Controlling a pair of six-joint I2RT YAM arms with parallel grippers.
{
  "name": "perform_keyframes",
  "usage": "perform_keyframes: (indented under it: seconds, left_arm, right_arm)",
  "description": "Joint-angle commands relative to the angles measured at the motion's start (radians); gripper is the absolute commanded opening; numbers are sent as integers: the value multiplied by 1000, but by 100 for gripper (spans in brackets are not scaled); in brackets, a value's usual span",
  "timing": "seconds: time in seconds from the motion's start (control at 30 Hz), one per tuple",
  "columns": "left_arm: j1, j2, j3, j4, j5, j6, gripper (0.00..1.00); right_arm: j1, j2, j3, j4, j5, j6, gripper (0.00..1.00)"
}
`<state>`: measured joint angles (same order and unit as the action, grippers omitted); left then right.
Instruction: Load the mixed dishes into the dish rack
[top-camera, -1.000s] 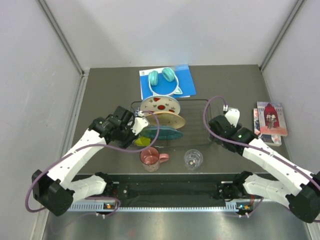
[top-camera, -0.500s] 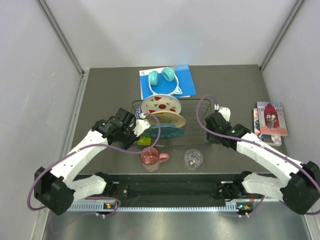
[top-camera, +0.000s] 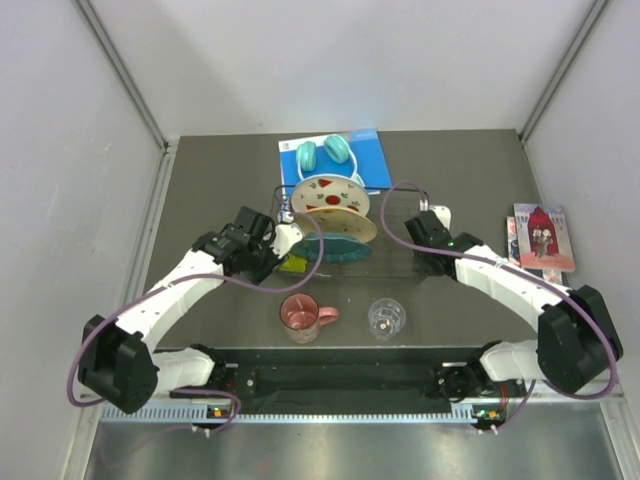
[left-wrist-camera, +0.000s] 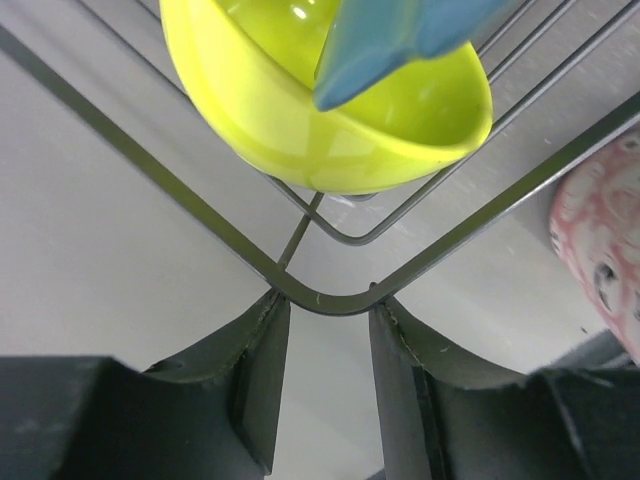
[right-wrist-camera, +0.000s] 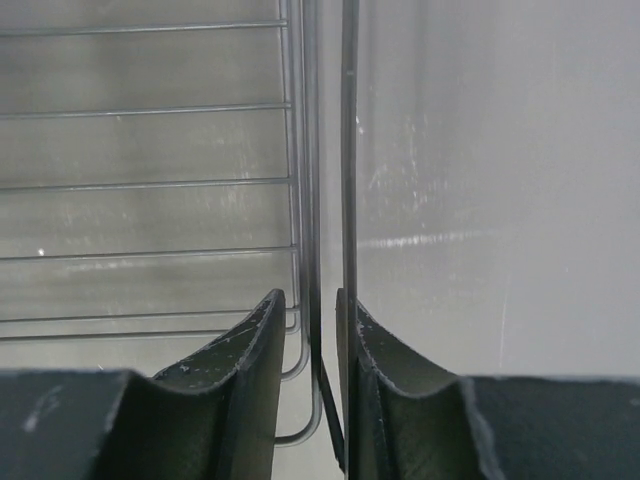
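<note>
The rack (top-camera: 397, 240), plates (top-camera: 328, 196) and bowl (left-wrist-camera: 300, 140) inside, has slid away from the mug (top-camera: 300, 315) and glass (top-camera: 386, 317) left unloaded before it, the left gripper (left-wrist-camera: 328, 300) part open at its front-left corner wire and the right gripper (right-wrist-camera: 310, 300) part open around its right rim, so loading waits on repositioning

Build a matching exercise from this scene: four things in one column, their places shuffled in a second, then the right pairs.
Things
1. mug
2. bowl
3. headphones
4. glass

Places
A. on the blue book
B. on the table in front of the rack, on the right
C. on the table in front of the rack, on the left
D. inside the rack, at its near left corner

Pairs: 1-C, 2-D, 3-A, 4-B
</note>
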<state>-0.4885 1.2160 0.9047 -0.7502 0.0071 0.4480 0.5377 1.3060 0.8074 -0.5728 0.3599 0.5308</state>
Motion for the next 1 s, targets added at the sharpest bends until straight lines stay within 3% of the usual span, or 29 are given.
perform_keyframes:
  seconds: [0.0, 0.13, 0.2, 0.4, 0.53, 0.7, 0.83, 0.97]
  left_arm:
    - [21, 33, 20, 61, -45, 21, 42]
    - [22, 10, 72, -12, -44, 9, 45]
    - [22, -15, 128, -64, -29, -3, 55]
    - [19, -93, 285, -297, 94, -20, 70]
    - [5, -110, 333, -399, 169, -35, 74]
    - [-45, -115, 254, -439, 275, 0, 73]
    - [-181, -98, 165, -394, 240, -31, 72]
    - [-236, -66, 132, -345, 225, -52, 71]
  right_arm:
    - [-15, 35, 70, 148, -36, -49, 30]
    - [-18, 39, 105, 136, -45, -71, 43]
    - [-19, 7, 102, 131, -47, -71, 53]
    - [-19, -111, 72, 122, -41, -61, 68]
    - [-18, -180, 59, 142, -38, -71, 71]
    - [-18, -226, 75, 111, -18, -74, 71]
    - [-18, -303, 61, 110, 7, -84, 71]
    - [-18, -355, 58, 76, 40, -91, 70]
